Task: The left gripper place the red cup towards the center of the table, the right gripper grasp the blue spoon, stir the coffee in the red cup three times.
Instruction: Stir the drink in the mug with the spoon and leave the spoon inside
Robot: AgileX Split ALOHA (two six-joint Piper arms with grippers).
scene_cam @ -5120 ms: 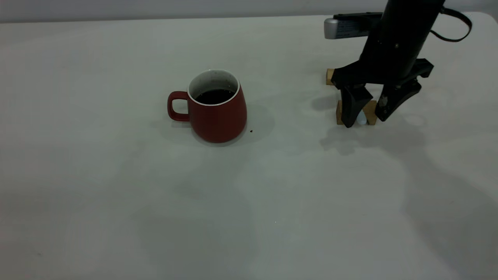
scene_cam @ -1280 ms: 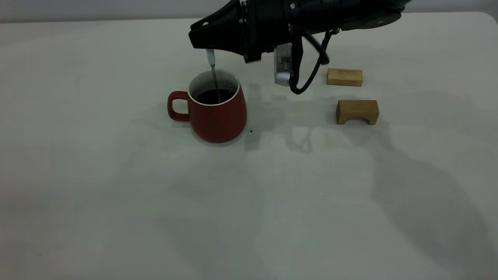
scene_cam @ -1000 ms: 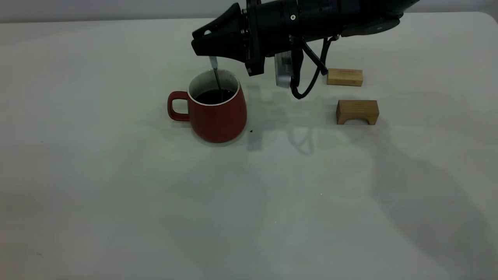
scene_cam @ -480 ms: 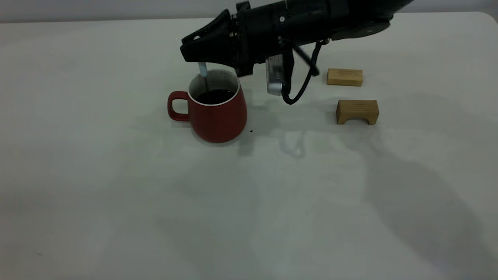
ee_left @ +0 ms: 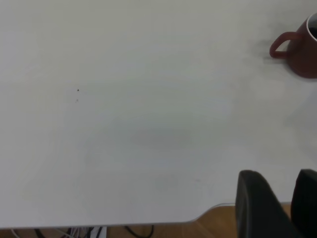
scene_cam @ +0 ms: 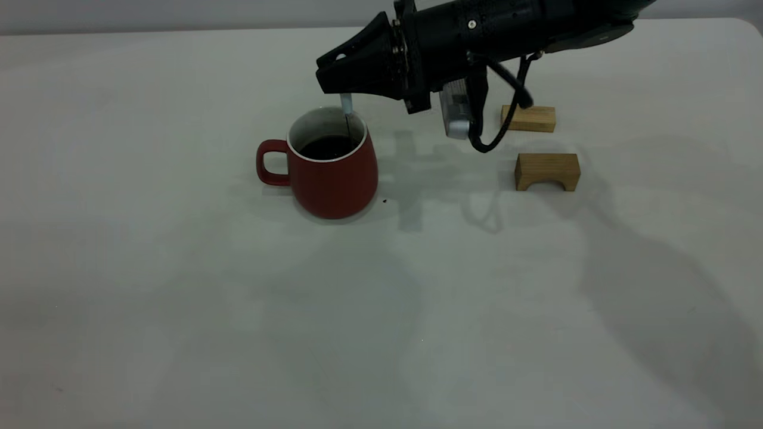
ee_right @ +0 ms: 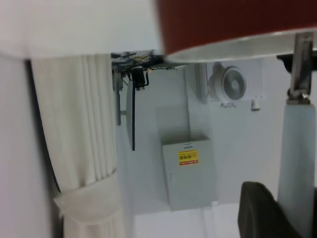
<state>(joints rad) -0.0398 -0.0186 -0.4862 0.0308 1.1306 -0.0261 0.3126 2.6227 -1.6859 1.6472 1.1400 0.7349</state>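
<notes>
The red cup [scene_cam: 331, 173] stands upright near the middle of the table [scene_cam: 179, 298], handle to the left, with dark coffee [scene_cam: 326, 147] inside. My right gripper [scene_cam: 334, 83] reaches in level from the right, just above the cup's far right rim. It is shut on the pale handle of the blue spoon [scene_cam: 346, 105], which hangs straight down with its neck in the coffee. The right wrist view has the spoon [ee_right: 297, 148] beside one black finger [ee_right: 257, 210] and the red cup [ee_right: 237, 20] close by. My left gripper [ee_left: 278, 174] is parked over the table's edge, far from the red cup [ee_left: 299, 49].
Two tan wooden blocks lie right of the cup: a flat one [scene_cam: 528, 118] farther back and an arched one [scene_cam: 547, 171] nearer. The right arm's cable [scene_cam: 495, 131] and grey box [scene_cam: 456, 113] hang between cup and blocks. A dark speck [scene_cam: 385, 201] sits by the cup's base.
Five seconds ago the right gripper stood over the blocks. In the last second it swung left, then back right across the cup, carrying the spoon through the coffee. The cup stayed put.
</notes>
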